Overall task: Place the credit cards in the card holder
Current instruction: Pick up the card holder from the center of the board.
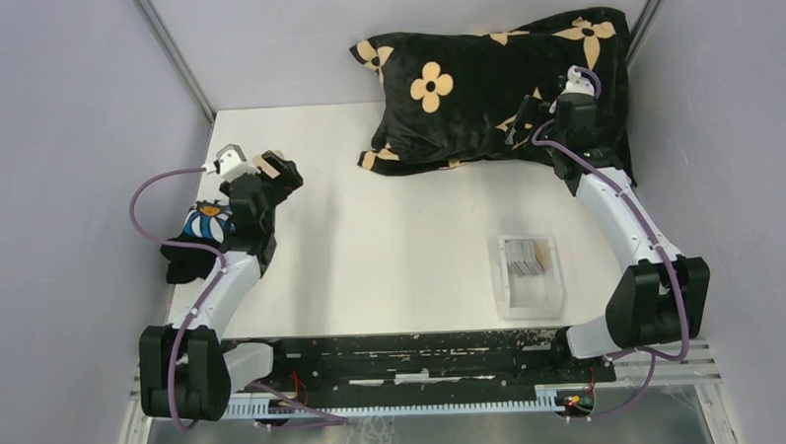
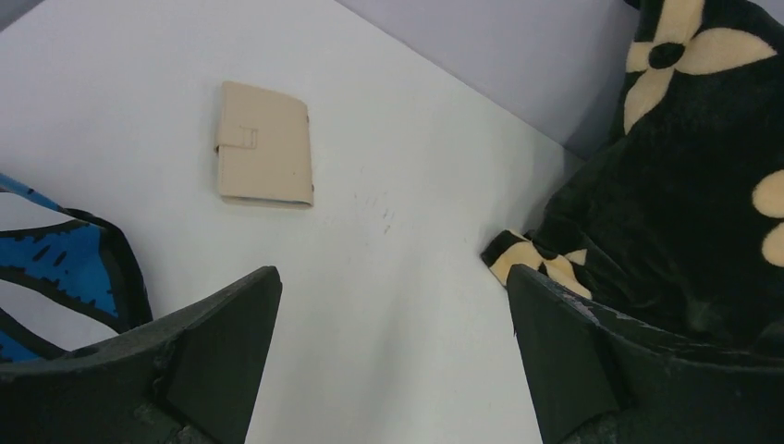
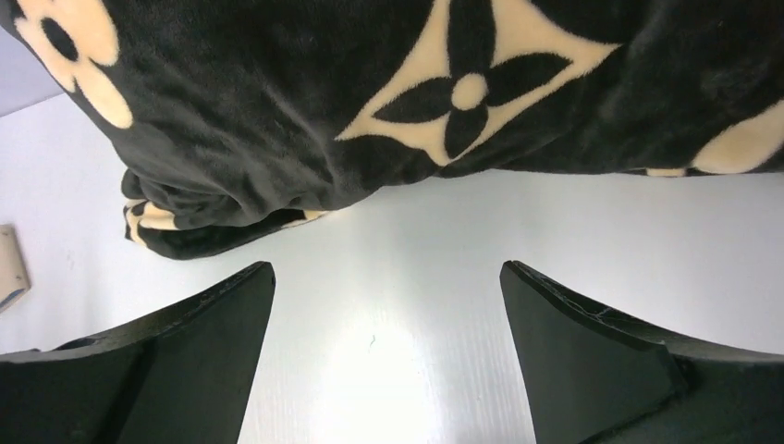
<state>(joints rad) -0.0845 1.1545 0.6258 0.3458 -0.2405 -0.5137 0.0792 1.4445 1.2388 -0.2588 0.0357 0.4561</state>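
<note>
The card holder [image 2: 265, 143] is a flat tan wallet with a snap tab, lying closed on the white table. In the top view it [image 1: 267, 159] peeks out at my left gripper's tip. My left gripper [image 2: 390, 277] is open and empty, hovering short of the holder; it also shows in the top view [image 1: 281, 171]. The credit cards [image 1: 525, 257] stand stacked on edge in a clear plastic box [image 1: 531, 302] at the right middle. My right gripper [image 3: 386, 268] is open and empty over bare table beside the pillow, far from the cards; it also shows in the top view [image 1: 522, 120].
A black pillow with tan flowers [image 1: 493, 80] lies across the back right; it also shows in both wrist views [image 3: 416, 92] [image 2: 684, 166]. A blue-and-white cloth item [image 1: 208, 222] lies under my left arm, and shows in the left wrist view [image 2: 55, 259]. Grey walls close the sides.
</note>
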